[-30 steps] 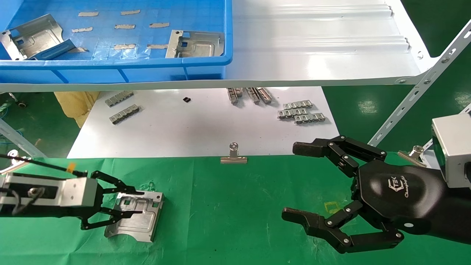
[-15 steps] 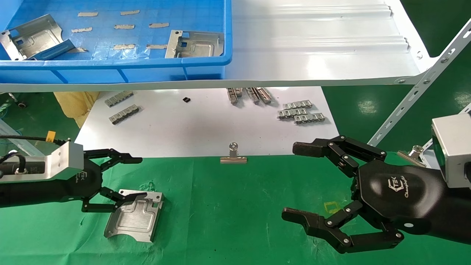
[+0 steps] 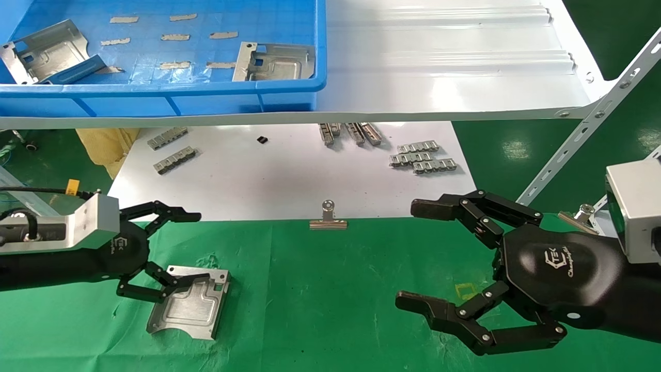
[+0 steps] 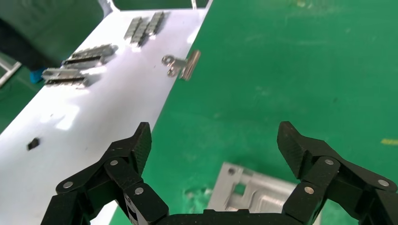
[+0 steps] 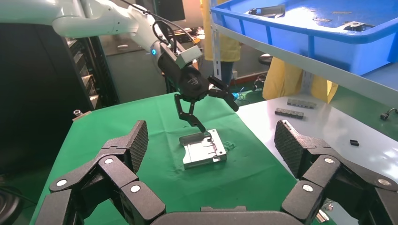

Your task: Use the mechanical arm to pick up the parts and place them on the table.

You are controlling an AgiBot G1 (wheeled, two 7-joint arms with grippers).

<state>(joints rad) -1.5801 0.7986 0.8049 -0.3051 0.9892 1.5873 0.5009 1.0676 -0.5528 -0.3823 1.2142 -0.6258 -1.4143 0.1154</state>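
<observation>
One of the parts, a silvery stamped plate (image 3: 188, 305), lies flat on the green cloth table (image 3: 330, 299). My left gripper (image 3: 199, 248) hovers open just over the plate's far edge, with nothing between its fingers. The left wrist view shows the plate (image 4: 263, 194) below the spread jaws of the left gripper (image 4: 216, 138). Two more plates (image 3: 276, 62) (image 3: 44, 51) rest in the blue bin (image 3: 155, 95). My right gripper (image 3: 413, 254) stays open and empty over the cloth at the right. Its wrist view looks across at the plate (image 5: 204, 150) and the left gripper (image 5: 218, 117).
A white board (image 3: 289, 175) behind the cloth carries small linked strips (image 3: 423, 157). A silver binder clip (image 3: 328, 219) sits on its front edge. The white ribbed shelf (image 3: 449, 62) overhangs the board and holds the bin. A slotted metal brace (image 3: 583, 134) slants at the right.
My left gripper let go of the plate, turned its wrist, and lifted slightly back towards the board with its fingers spread. The plate stays flat on the cloth. The right arm has not moved.
</observation>
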